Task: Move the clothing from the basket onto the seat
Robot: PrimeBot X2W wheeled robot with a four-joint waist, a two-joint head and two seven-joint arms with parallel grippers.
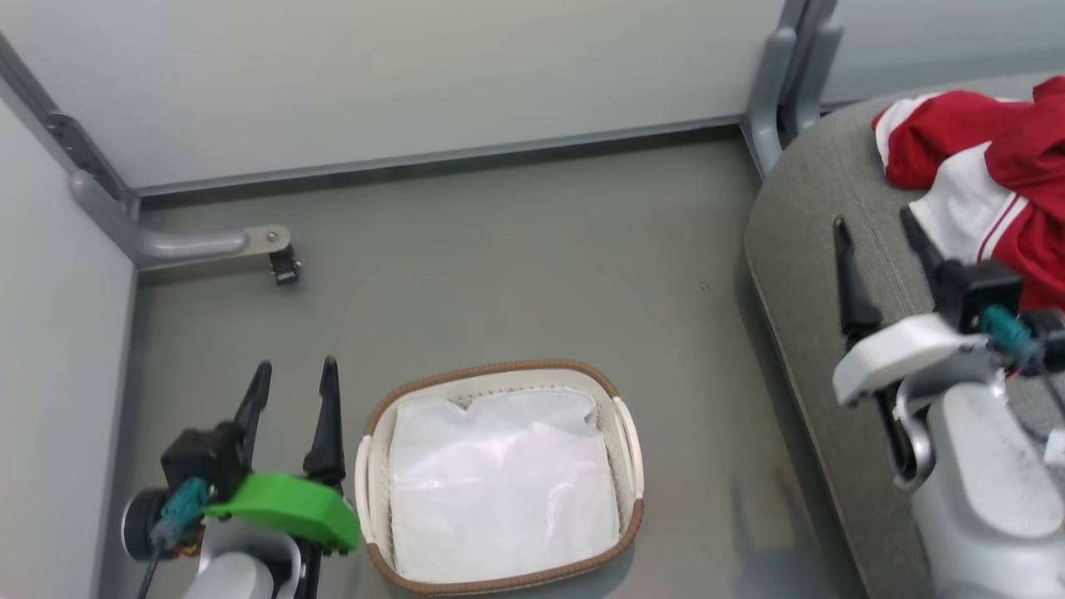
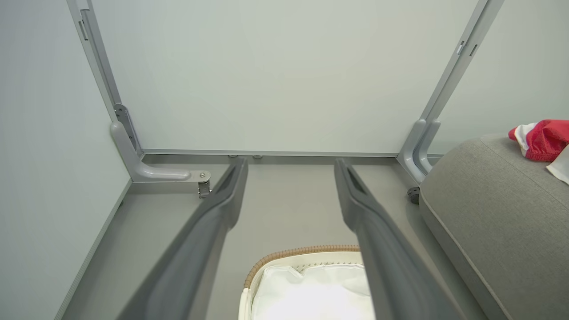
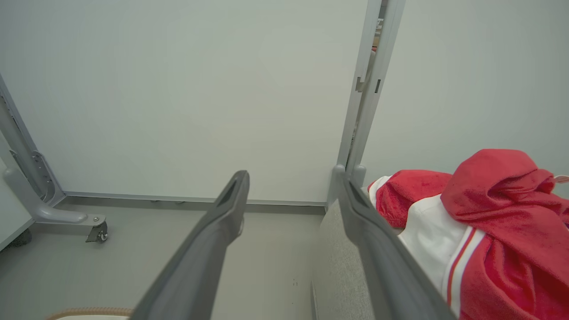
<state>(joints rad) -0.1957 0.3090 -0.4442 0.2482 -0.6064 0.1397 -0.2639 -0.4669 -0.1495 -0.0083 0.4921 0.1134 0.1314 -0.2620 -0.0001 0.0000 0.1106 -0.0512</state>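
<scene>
The red clothing with white panels [image 1: 982,158] lies bunched on the grey seat [image 1: 815,216] at the upper right, and it also shows as a red heap [image 3: 502,200] on the seat cushion [image 3: 338,266]. On the floor stands the basket [image 1: 499,368], holding just its white liner [image 1: 499,482]. My left gripper [image 1: 297,366] hangs open and empty to the left of the basket, its fingers spread above the bare floor. My right gripper [image 1: 874,218] is open over the seat's left edge, just left of the clothing, with nothing in it.
Pale partition walls close off the back and left. A grey wall foot with a small caster [image 1: 283,266] juts onto the floor at the left. An upright grey post [image 1: 774,83] stands behind the seat's corner. Bare grey floor [image 1: 541,249] lies between basket and wall.
</scene>
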